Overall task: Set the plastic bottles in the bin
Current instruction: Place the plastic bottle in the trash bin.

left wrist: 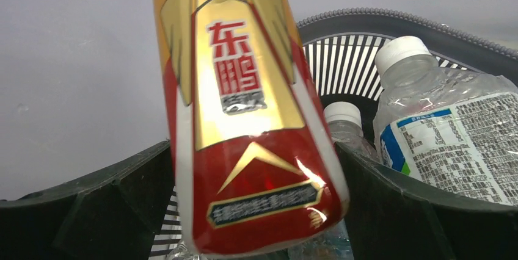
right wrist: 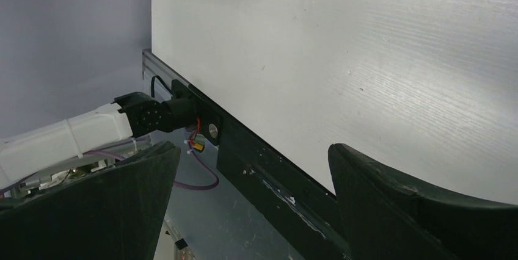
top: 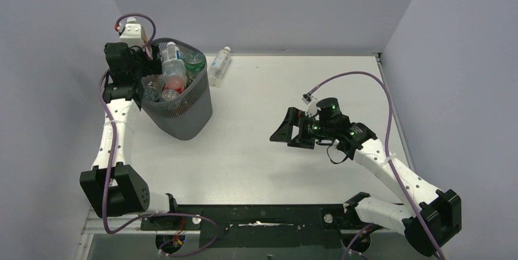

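The top camera looked down over the whole table [top: 293, 89]. The left wrist sat close at the bin [top: 183, 116], which both views showed. The right wrist faced the table's near edge.

ROBOTICS LAB TEST CELL: plain pale walls [top: 262, 3] rise just beyond the left arm [top: 116, 138] and right arm [top: 391, 171], a white table [top: 275, 168] spreads under the right gripper [top: 287, 130], and purple cables [top: 360, 72] run from the wrists back to a black mounting rail [top: 262, 214].

Piled bottles [top: 172, 71] crowd the bin [top: 186, 116] mouth; broad tabletop [top: 275, 89] lies open right of the lone bottle [top: 219, 66]
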